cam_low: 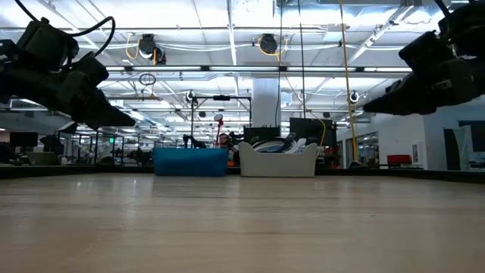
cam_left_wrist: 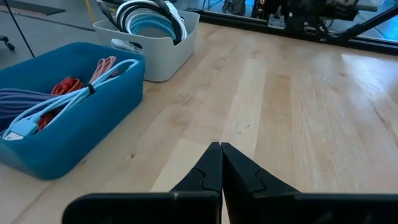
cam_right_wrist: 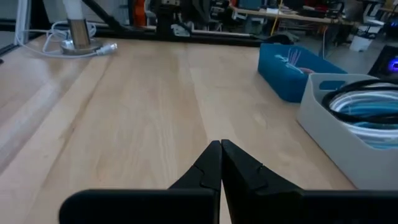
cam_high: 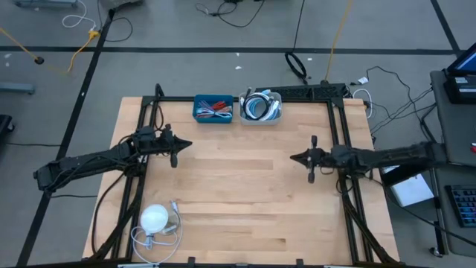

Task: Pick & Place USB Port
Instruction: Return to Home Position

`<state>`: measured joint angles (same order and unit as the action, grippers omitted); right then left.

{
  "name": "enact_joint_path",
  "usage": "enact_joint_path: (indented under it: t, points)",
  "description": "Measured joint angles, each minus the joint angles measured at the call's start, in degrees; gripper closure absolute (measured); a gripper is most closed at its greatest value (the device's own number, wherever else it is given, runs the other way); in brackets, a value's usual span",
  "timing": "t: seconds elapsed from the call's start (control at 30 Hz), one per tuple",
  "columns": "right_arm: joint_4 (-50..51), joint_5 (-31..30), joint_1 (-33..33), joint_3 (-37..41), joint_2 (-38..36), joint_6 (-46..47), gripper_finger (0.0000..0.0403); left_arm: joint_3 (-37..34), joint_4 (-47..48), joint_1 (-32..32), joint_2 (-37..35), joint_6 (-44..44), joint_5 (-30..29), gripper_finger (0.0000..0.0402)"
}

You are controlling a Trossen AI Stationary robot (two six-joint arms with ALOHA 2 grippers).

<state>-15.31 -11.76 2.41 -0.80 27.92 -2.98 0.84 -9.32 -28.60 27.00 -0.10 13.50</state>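
Note:
A blue bin (cam_high: 213, 109) at the table's far edge holds coiled red, white and lilac cables with plugs (cam_left_wrist: 59, 93). Beside it, on its right, stands a white bin (cam_high: 260, 107) with white and blue coiled cables (cam_right_wrist: 367, 109). My left gripper (cam_high: 175, 147) hovers over the table's left part, shut and holding nothing, fingertips together (cam_left_wrist: 221, 149). My right gripper (cam_high: 311, 158) hovers over the right part, also shut and empty (cam_right_wrist: 221, 146). Both hang well above the tabletop in the low view.
A white round lamp-like object with a coiled white cord (cam_high: 155, 220) lies at the near left corner. Black frame rails (cam_high: 342, 141) run along the table's left, right and far sides. Bare wood (cam_high: 245, 186) lies between the arms.

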Motion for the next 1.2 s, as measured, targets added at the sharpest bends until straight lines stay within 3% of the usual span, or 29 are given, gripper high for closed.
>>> enact_joint_path:
  t: [0.2, 0.27, 0.4, 0.57, 0.73, 0.8, 1.03, 1.2]
  points:
    - [12.94, 6.43, -5.15, 0.0, -13.43, 0.58, 0.0403, 0.02, -0.04, 0.0, 0.0, 0.16, 0.0, 0.0401]
    - [12.98, 10.18, -5.7, 0.0, -16.12, -0.39, 0.0403, 0.02, -0.26, 0.02, 0.0, 0.42, 0.0, 0.0401]
    - [13.49, 10.54, -5.73, 0.0, -20.12, -2.07, 0.0403, 0.02, -1.87, 0.02, 0.0, 1.28, 0.05, 0.0401]
    - [13.69, 10.57, -5.73, 0.0, -21.73, -3.07, 0.0403, 0.04, -5.29, -0.22, 0.0, 2.99, 5.76, 0.0401]
    - [13.95, 10.57, -5.73, 0.0, -21.66, -5.25, 0.0403, 0.09, -15.86, -2.89, -0.09, 1.93, 14.84, 0.0401]
    - [13.99, 10.59, -5.72, 0.0, -21.66, -5.59, 0.0403, 0.11, -18.0, -4.87, -0.13, 0.82, 15.79, 0.0401]
    - [14.09, 10.6, -5.7, 0.0, -21.66, -5.7, 0.0403, 0.07, -8.79, -13.17, -2.47, -2.91, 19.96, 0.0401]
    - [14.1, 10.49, -5.7, 0.0, -21.62, -5.45, 0.0403, 0.07, -7.86, -13.56, -9.04, -10.97, 25.53, 0.0401]
